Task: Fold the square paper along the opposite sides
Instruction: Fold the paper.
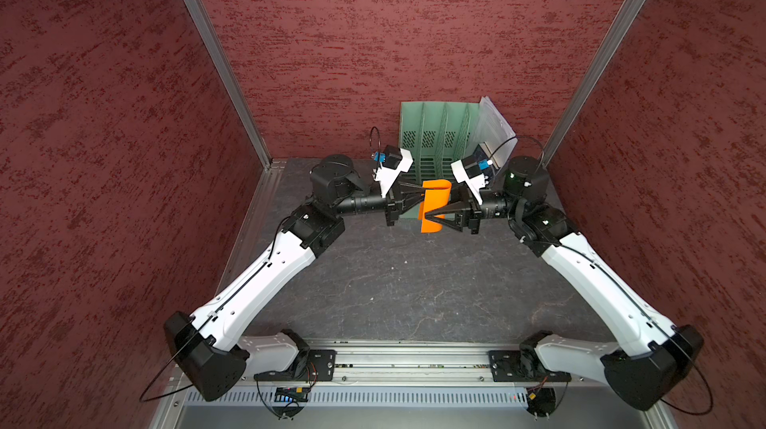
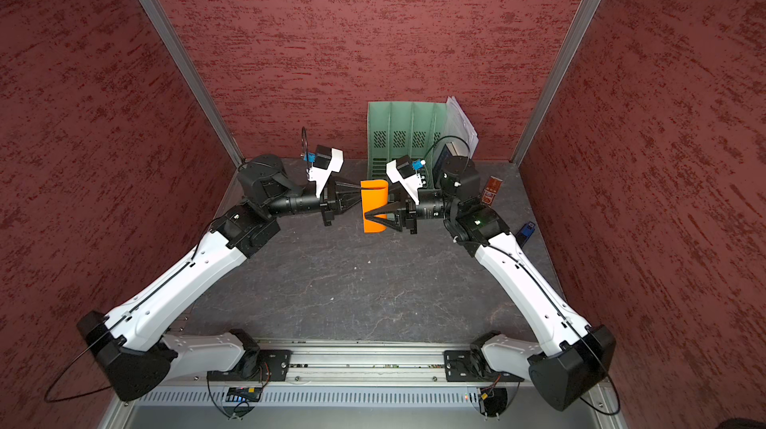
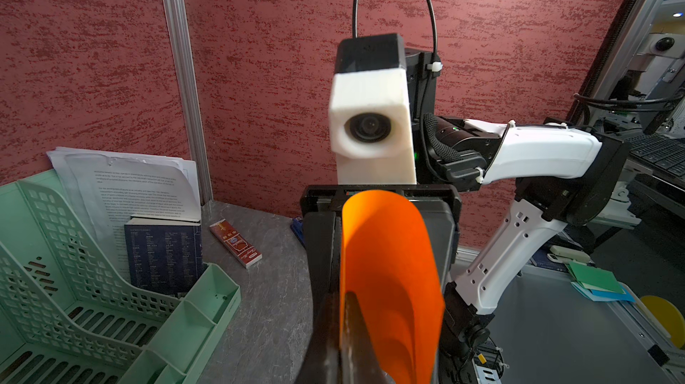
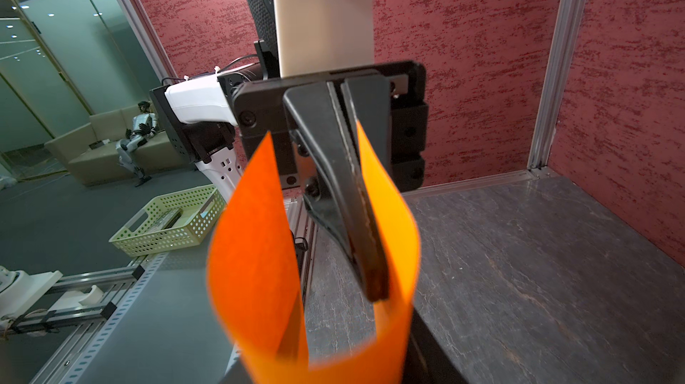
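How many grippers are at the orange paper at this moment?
2. The left gripper is shut on one edge of the square paper; the right gripper, jaws apart, meets it from the opposite side.

In both top views the orange paper [image 1: 435,207] is hiding the tips of the left end effector [image 1: 419,192]. In the right wrist view the paper's lower edge is blurring and running off the frame, and it is partly covering the fingers of the right end effector [image 1: 426,215]. Print on the white sheets [image 3: 141,193] is showing too small to read.
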Available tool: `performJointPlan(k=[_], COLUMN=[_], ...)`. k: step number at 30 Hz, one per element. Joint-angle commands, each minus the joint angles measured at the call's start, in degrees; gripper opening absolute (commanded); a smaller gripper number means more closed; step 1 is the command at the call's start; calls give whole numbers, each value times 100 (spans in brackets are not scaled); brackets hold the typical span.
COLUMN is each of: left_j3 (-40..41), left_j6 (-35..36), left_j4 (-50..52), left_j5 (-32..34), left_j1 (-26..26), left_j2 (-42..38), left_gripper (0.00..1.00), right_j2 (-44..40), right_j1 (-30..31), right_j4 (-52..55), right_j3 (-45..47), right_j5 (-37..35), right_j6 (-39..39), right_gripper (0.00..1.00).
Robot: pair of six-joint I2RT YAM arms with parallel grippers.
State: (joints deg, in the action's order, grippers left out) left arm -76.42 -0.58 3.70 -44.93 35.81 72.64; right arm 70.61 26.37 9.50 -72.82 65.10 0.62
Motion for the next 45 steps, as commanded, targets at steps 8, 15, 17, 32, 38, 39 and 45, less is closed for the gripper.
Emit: performJointPlan(k=[8, 15, 17, 32, 38, 39, 45], left_j3=[48, 20, 27, 88, 145, 157, 127], left_j6=[42, 57, 55, 13, -63, -81, -52], left_j4=[-116, -85, -85, -210, -365, -379, -339], left_j5=[-25, -25, -25, -34, -31, -29, -25], left_j1=[37, 39, 34, 35, 40, 40, 32], left_j2=[-119, -119, -119, -83, -88, -84, -101], left_gripper=[0, 0, 0, 0, 0, 0, 0], right_j2=[-41, -30, -32, -37, -25, -21, -12], right_j1=[60, 60, 61, 66, 60, 57, 61], right_j4=[-150, -150, -159, -277, -351, -361, -370], right_j3=[-189, -185, -181, -171, -154, -155, -136], right_j5=[-33, -30, -28, 38, 62, 65, 69], right_j6=[29, 34, 37, 148, 200, 206, 202], right_gripper=[40, 31, 30, 34, 34, 34, 34])
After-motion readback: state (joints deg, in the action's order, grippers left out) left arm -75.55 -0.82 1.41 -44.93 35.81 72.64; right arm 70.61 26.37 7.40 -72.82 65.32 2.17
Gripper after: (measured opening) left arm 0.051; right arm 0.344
